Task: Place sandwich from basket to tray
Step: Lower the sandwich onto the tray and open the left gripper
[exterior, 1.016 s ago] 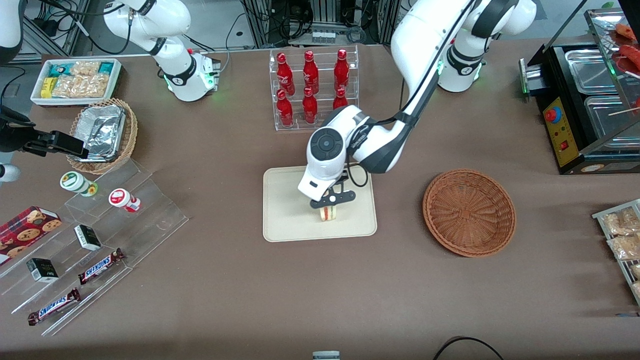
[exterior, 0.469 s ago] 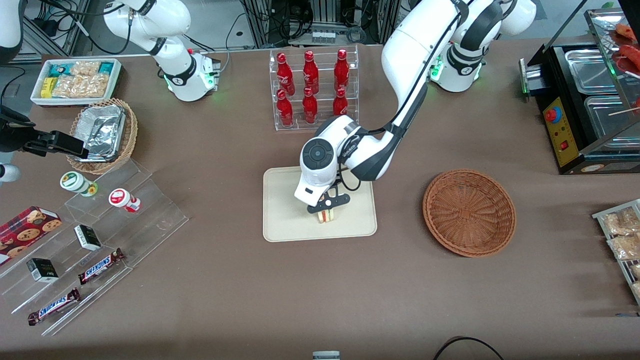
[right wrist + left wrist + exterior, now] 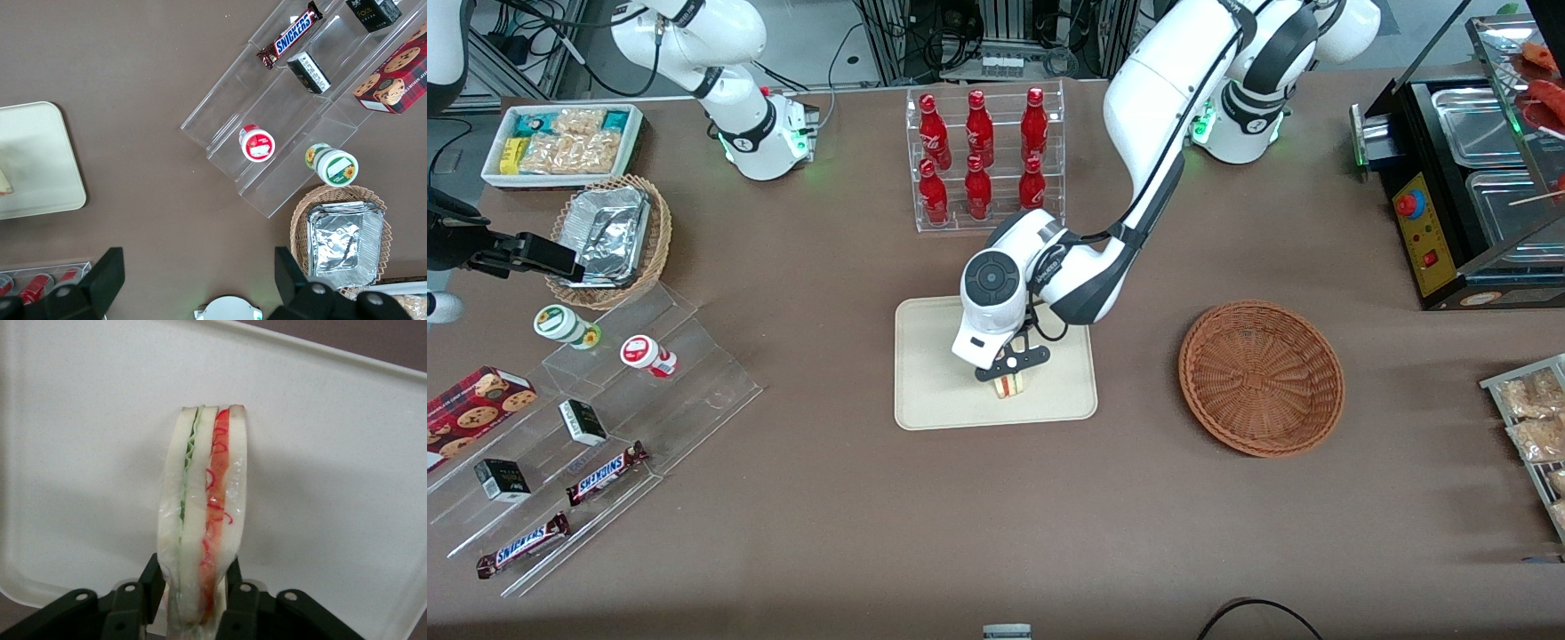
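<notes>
My gripper is over the tray, closed on the sandwich standing on it. The basket sits well apart, toward my working arm's end of the table.

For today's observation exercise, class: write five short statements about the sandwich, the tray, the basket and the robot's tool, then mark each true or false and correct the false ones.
1. The sandwich is over the tray. True.
2. The tool is open and clear of the sandwich. False: its fingers press the sandwich from both sides.
3. The basket holds another sandwich. False: nothing shows in it.
4. The sandwich lies flat on its broad side. False: it stands on edge, filling layers showing.
5. The tray is nearer the front camera than the red bottles. True.
</notes>
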